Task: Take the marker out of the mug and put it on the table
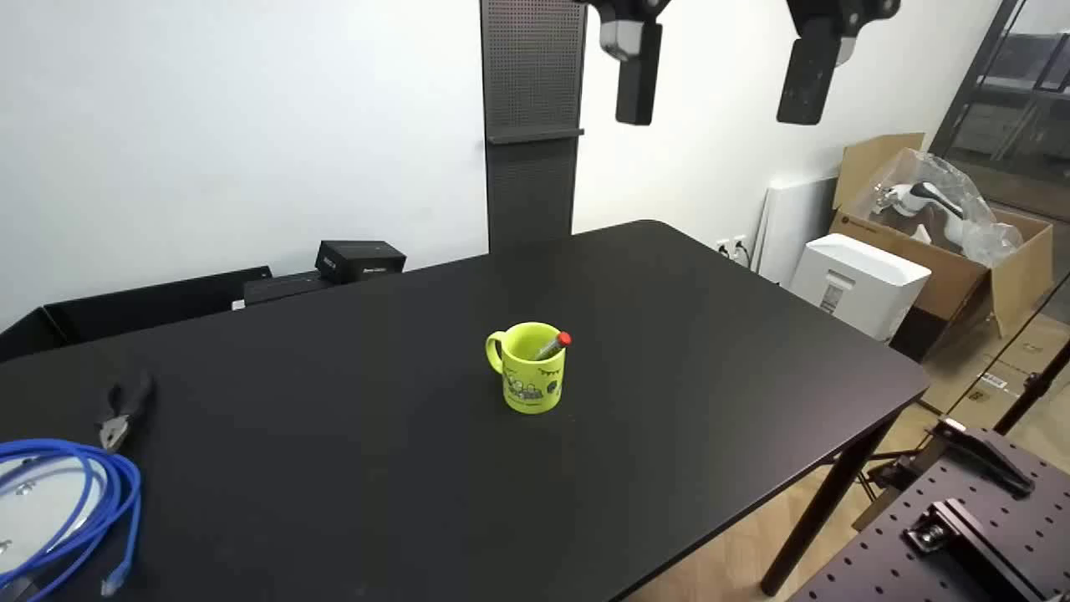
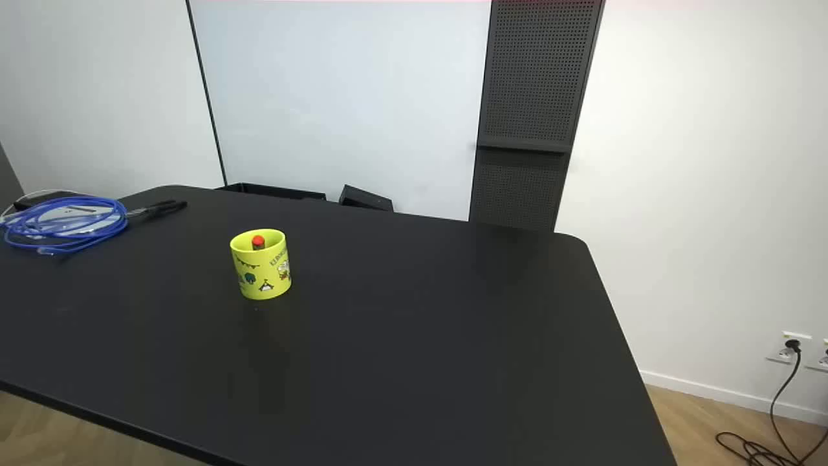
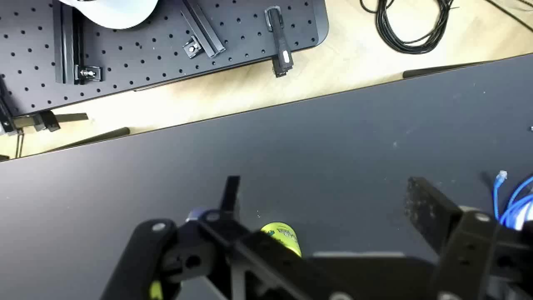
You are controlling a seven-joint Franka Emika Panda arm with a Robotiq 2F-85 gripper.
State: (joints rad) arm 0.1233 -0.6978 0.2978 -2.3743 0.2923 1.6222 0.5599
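The yellow-green mug (image 1: 532, 386) stands upright on the black table (image 1: 376, 493); it also shows in an exterior view (image 2: 262, 277). The marker (image 1: 552, 345) leans inside the mug, its red end above the rim and its grey body partly hidden; in an exterior view (image 2: 259, 243) its red end shows inside the rim. My gripper (image 1: 717, 117) is open and empty, high above the table. In the wrist view the gripper (image 3: 325, 181) has its fingers wide apart. There the mug (image 3: 287, 236) is partly covered by the gripper's linkage, and the marker is hidden.
A coiled blue cable (image 1: 129, 493) lies at one end of the table, with black-handled pliers (image 1: 125, 410) beside it. Black boxes (image 1: 359, 261) stand behind the table's far edge. A perforated black base plate (image 3: 145, 50) lies beyond the table's edge, across a narrow gap.
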